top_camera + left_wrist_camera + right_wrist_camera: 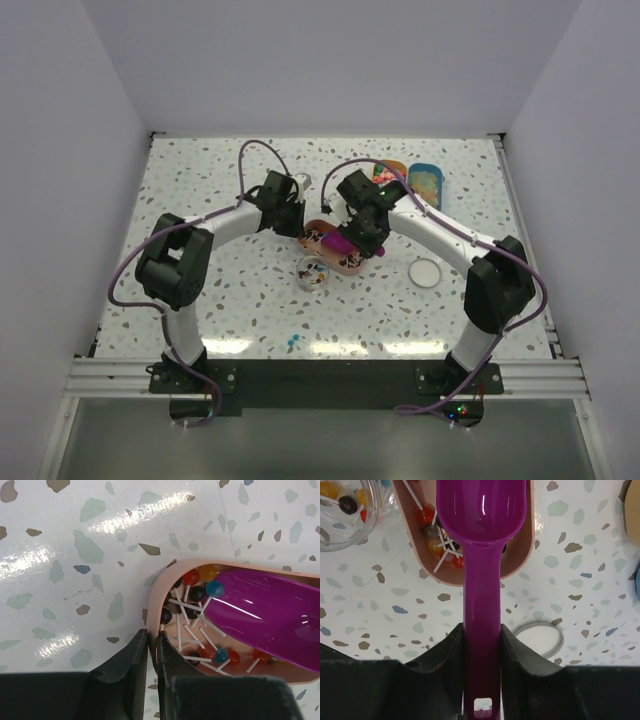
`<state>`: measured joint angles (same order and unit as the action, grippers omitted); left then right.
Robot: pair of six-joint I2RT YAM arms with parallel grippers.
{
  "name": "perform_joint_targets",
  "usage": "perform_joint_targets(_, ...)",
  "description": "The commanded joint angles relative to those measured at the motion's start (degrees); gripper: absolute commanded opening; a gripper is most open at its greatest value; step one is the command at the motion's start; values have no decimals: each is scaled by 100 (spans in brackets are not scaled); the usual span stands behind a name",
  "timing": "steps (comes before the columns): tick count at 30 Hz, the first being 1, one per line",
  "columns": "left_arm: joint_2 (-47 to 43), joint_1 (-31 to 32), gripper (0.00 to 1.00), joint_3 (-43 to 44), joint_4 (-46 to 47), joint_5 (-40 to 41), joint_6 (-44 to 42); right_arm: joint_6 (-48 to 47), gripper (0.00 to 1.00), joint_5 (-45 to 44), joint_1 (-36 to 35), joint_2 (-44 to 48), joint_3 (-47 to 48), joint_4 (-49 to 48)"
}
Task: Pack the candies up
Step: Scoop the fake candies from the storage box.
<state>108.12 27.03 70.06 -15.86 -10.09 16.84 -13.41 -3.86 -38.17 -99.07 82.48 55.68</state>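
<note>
From above, the pink tray (312, 236) lies between both arms, with a clear jar (304, 268) just beside it. The left wrist view shows the left gripper (152, 636) pinched narrowly on the tray's wall, one finger inside, next to the candies (197, 594) on white sticks. The right wrist view shows the right gripper (481, 631) clamping the purple scoop (481, 510) by its handle, the bowl over the tray's candies.

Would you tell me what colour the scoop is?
Purple; the scoop shows best in the right wrist view.
</note>
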Motion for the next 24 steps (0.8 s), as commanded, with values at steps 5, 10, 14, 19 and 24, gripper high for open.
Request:
perform_joint_targets(5, -115, 40, 10, 210, -111, 472, -67, -57, 0, -194, -41, 431, 296, 267)
perform_joint_targets(10, -264, 40, 13, 218, -119, 753, -102, -39, 0, -317, -41, 757, 129, 522)
perform_joint_targets(14, -335, 48, 15, 210, -128, 842, -146, -118, 0, -484, -41, 775, 84, 716)
perform_joint_targets(19, -432, 118, 17, 183, -84, 903, -199, -197, 0, -353, -50, 608, 146, 804)
perform_joint_targets(24, -440, 189, 18, 174, -110, 991, -234, -188, 0, -589, -190, 415, 260, 1023)
